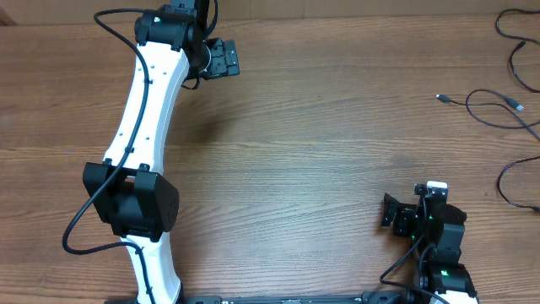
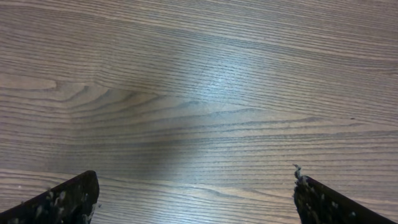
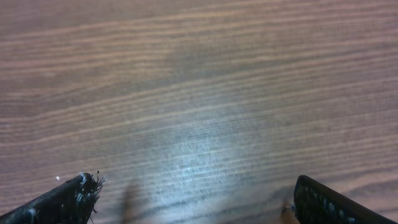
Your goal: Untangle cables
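Both jaws gape, left arm outstretched, seemingly far from cables.

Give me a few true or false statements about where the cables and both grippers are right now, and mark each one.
1. The cables lie near the right edge of the table. True.
2. The left gripper holds a cable. False: it is open and empty, over bare table.
3. The right gripper is open. True.
4. A cable lies between the right gripper's fingers. False: the right wrist view shows only bare table there, and the cables lie apart from it.
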### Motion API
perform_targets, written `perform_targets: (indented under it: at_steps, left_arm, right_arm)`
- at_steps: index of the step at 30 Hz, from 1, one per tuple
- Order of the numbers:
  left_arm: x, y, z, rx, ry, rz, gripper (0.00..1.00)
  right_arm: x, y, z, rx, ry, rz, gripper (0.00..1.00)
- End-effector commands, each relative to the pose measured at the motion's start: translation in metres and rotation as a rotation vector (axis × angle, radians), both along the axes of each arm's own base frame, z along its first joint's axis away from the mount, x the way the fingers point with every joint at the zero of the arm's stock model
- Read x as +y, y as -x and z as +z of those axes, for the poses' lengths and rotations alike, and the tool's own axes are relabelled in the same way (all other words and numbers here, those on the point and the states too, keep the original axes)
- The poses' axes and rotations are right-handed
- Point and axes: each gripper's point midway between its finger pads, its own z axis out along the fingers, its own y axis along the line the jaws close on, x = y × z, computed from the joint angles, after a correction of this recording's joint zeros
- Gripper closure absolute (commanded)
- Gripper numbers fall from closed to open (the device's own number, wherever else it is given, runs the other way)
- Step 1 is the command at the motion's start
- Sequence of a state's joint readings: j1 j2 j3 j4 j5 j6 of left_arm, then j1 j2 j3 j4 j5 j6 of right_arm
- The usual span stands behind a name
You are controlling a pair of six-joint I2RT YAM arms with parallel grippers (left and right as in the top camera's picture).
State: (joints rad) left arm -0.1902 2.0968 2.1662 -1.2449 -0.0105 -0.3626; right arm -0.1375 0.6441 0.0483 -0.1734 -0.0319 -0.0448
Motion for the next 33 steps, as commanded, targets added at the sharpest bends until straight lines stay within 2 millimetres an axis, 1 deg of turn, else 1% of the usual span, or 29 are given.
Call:
perform_targets:
  at_steps: [1,3,8,24,28,29,31,33]
  left_arm:
    - [-0.005,-0.001,-0.002,0.003,0.000,-0.025,0.00]
    - [-0.005,-0.001,-0.002,0.003,0.001,-0.024,0.00]
    - [-0.005,-0.001,-0.002,0.003,0.001,-0.024,0.00]
    - [-0.005,0.000,-0.002,0.005,0.005,-0.021,0.00]
    - [-0.002,-0.007,0.000,-0.024,-0.017,-0.018,0.00]
    - [-0.001,-0.011,0.002,-0.044,-0.020,-0.017,0.01]
    - [-0.004,-0.024,0.017,-0.131,-0.042,-0.042,0.00]
    - [-0.008,-0.039,0.042,-0.253,-0.076,-0.067,0.00]
  right_arm:
    - [-0.005,-0.002,0.004,-0.012,0.014,-0.023,0.00]
    - [-0.005,-0.003,0.006,-0.023,0.016,-0.023,0.00]
    - [-0.005,0.000,0.001,0.002,0.013,-0.023,0.00]
    - [-0.005,0.001,0.001,0.004,0.012,-0.023,0.00]
    - [-0.004,0.001,0.001,0.004,0.012,-0.022,0.00]
    - [-0.004,0.001,0.001,0.004,0.012,-0.022,0.00]
    - [-0.004,0.001,0.001,0.004,0.012,-0.022,0.00]
    - [-0.005,0.001,0.001,0.004,0.012,-0.023,0.00]
